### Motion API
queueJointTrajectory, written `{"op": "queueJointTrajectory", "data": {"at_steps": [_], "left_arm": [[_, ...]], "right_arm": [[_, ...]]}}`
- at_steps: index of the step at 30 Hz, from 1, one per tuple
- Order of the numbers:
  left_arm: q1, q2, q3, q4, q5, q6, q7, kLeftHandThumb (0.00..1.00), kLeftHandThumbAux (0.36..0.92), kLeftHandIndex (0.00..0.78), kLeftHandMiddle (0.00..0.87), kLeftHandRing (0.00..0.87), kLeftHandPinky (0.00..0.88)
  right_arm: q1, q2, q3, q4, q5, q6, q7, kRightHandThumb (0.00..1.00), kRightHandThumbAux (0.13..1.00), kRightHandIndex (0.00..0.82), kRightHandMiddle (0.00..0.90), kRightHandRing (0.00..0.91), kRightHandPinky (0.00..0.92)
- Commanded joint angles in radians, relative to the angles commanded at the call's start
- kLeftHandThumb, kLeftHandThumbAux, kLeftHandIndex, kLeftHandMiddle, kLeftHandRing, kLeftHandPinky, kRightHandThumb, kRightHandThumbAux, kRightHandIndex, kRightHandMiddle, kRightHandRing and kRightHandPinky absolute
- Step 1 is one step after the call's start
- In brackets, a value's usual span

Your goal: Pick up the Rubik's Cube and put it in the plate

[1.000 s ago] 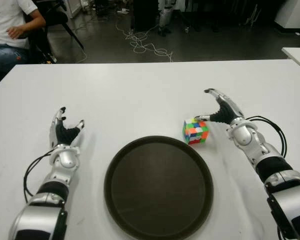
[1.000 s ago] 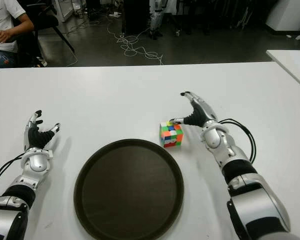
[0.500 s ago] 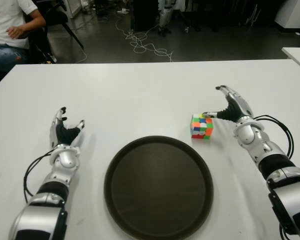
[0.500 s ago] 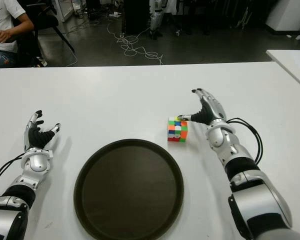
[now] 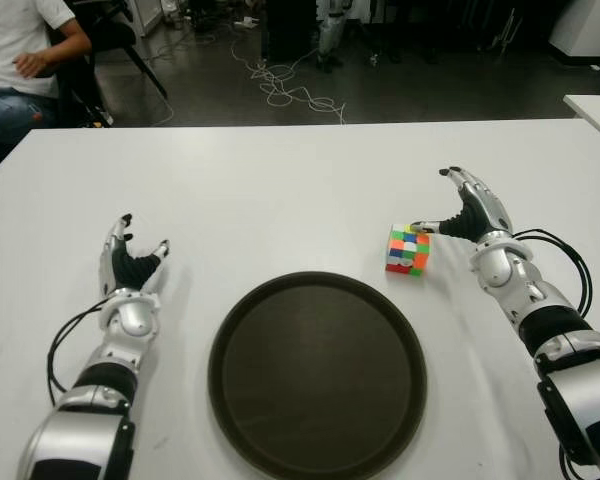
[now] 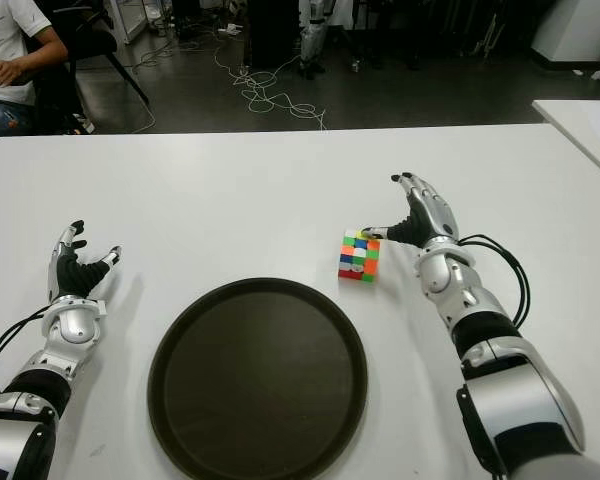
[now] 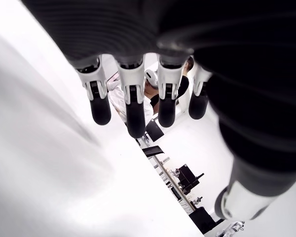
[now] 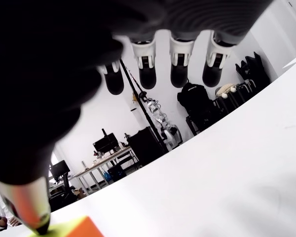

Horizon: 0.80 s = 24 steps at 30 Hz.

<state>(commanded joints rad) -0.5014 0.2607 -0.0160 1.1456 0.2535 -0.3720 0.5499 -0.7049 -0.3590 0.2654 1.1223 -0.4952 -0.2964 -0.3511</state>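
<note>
With right hand [image 5: 472, 212] spread beside cube [image 5: 407, 250], thumb tip touching its top, close fingers around cube before lifting toward plate [image 5: 317, 372]; left hand [image 5: 128, 263] spread, idle.

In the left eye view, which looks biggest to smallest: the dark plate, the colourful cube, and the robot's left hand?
1. Plate, by far the largest.
2. Left hand, fingers spread, left of the plate.
3. Cube, much smaller than the hand, and it lies about as far from the camera.
</note>
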Motion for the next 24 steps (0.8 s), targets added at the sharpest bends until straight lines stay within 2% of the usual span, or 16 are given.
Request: {"op": "queueJointTrajectory", "data": {"at_steps": [6, 10, 18, 24], "left_arm": [[0.001, 0.001, -0.001, -0.001, 0.002, -0.003, 0.003, 0.188, 0.715, 0.095, 0.136, 0.141, 0.151], [0.002, 0.001, -0.002, -0.003, 0.004, -0.003, 0.005, 0.185, 0.719, 0.095, 0.145, 0.156, 0.177], [0.001, 0.000, -0.001, -0.002, 0.001, 0.004, 0.001, 0.171, 0.716, 0.093, 0.141, 0.139, 0.130], [0.001, 0.001, -0.003, -0.002, 0.005, 0.001, 0.006, 0.175, 0.720, 0.090, 0.135, 0.136, 0.134]], "right_arm": [[-0.004, -0.001, 0.003, 0.006, -0.005, -0.001, -0.012, 0.000, 0.665, 0.000, 0.000, 0.000, 0.000], [-0.003, -0.004, 0.006, 0.005, -0.008, -0.009, -0.015, 0.000, 0.660, 0.000, 0.000, 0.000, 0.000], [0.000, -0.002, -0.004, 0.000, 0.009, -0.025, 0.007, 0.000, 0.614, 0.000, 0.000, 0.000, 0.000], [0.005, -0.004, -0.016, -0.009, 0.028, -0.050, 0.035, 0.000, 0.621, 0.000, 0.000, 0.000, 0.000]]}}
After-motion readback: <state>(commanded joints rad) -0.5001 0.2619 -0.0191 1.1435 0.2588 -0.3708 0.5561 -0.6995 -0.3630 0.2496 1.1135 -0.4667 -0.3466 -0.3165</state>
